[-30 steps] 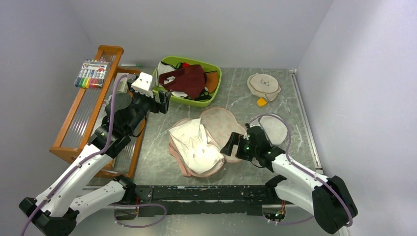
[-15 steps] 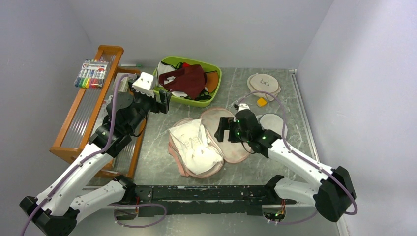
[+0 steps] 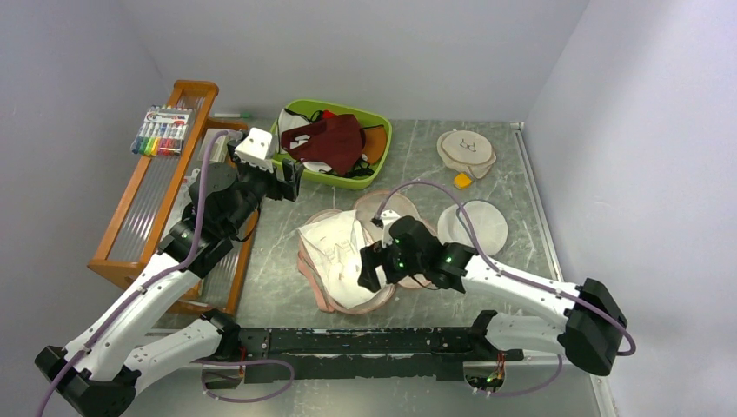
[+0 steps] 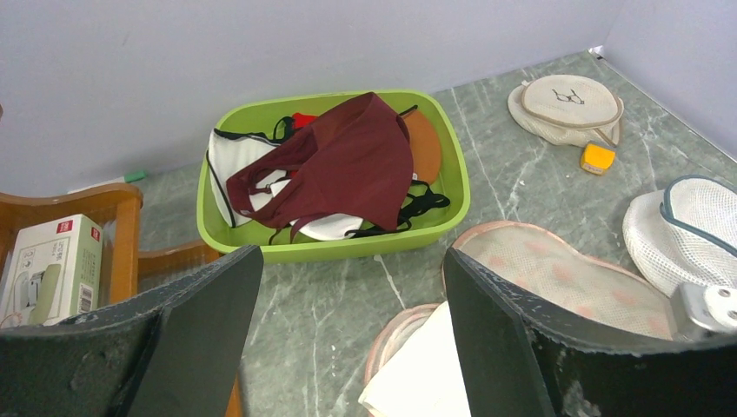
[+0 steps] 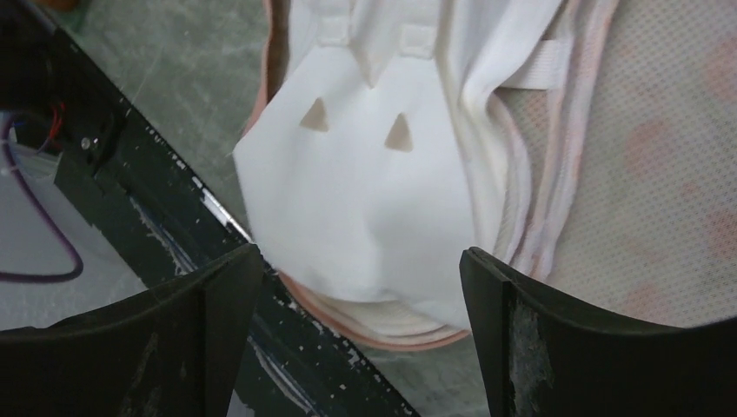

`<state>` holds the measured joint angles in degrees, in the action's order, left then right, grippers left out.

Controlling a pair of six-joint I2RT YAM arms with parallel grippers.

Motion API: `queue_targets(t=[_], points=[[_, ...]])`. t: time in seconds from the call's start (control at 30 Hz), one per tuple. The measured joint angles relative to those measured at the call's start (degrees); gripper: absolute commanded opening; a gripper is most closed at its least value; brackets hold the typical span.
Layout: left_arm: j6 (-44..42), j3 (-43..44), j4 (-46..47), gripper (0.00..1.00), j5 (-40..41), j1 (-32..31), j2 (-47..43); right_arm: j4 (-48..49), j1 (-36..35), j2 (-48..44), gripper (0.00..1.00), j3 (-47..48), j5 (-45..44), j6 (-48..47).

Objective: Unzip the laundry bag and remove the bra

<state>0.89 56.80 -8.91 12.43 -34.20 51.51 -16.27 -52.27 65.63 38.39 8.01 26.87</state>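
- Nearest us, the right end effector [image 5: 356, 261] hangs wide open over the white moulded-cup bra [image 3: 341, 256]. We cannot quite tell whether its fingertips touch the fabric.
- The bra lies inside the unzipped, peanut-shaped, leaf-printed laundry bag [image 3: 382, 208], which is spread open with its pale pink lining up in the middle of the grey stone-patterned bench [image 3: 274, 278].
- Just right of the bag rests a round white mesh bag with dark trim [image 3: 493, 222].
- Farther back on the left, the left end effector [image 4: 349, 256] hovers wide open and empty, facing a lime-green plastic tray [image 4: 456, 187] that holds a maroon garment [image 4: 348, 165].
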Motion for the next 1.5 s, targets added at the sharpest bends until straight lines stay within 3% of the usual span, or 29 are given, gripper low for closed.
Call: queue_targets(t=[0.23,0.27,0.33,0.43,0.53,0.73,0.9,1.13,1.5], points=[[0.1,0.0,0.0,0.88,-0.2,0.0,0.0,-2.1,-8.7,-2.4,0.81,1.7,-5.4,-10.1],[0.1,0.0,0.0,0.88,-0.2,0.0,0.0,-2.0,-9.7,-2.4,0.78,2.1,-6.1,-12.5],[0.1,0.0,0.0,0.88,-0.2,0.0,0.0,-1.2,-11.8,-2.6,0.63,2.4,-6.2,-19.1],[0.1,0.0,0.0,0.88,-0.2,0.0,0.0,-0.7,-13.5,-2.9,0.59,2.4,-3.0,-32.1],[0.1,0.0,0.0,0.88,-0.2,0.0,0.1,-1.2,-15.6,-2.3,0.47,2.7,-1.0,-43.5],[0.1,0.0,0.0,0.88,-0.2,0.0,0.1,-2.6,-20.2,2.6,0.43,3.0,-1.8,-58.0],[0.1,0.0,0.0,0.88,-0.2,0.0,0.1,-2.0,-23.7,6.3,0.36,3.0,-5.2,-63.1],[0.1,0.0,-0.1,0.88,-0.2,0.0,0.1,-1.2,-25.7,11.9,0.41,3.0,-10.7,-65.8],[0.1,0.0,-0.1,0.88,-0.2,0.0,0.1,4.2,-27.5,14.6,0.37,2.1,-20.1,-67.0]])
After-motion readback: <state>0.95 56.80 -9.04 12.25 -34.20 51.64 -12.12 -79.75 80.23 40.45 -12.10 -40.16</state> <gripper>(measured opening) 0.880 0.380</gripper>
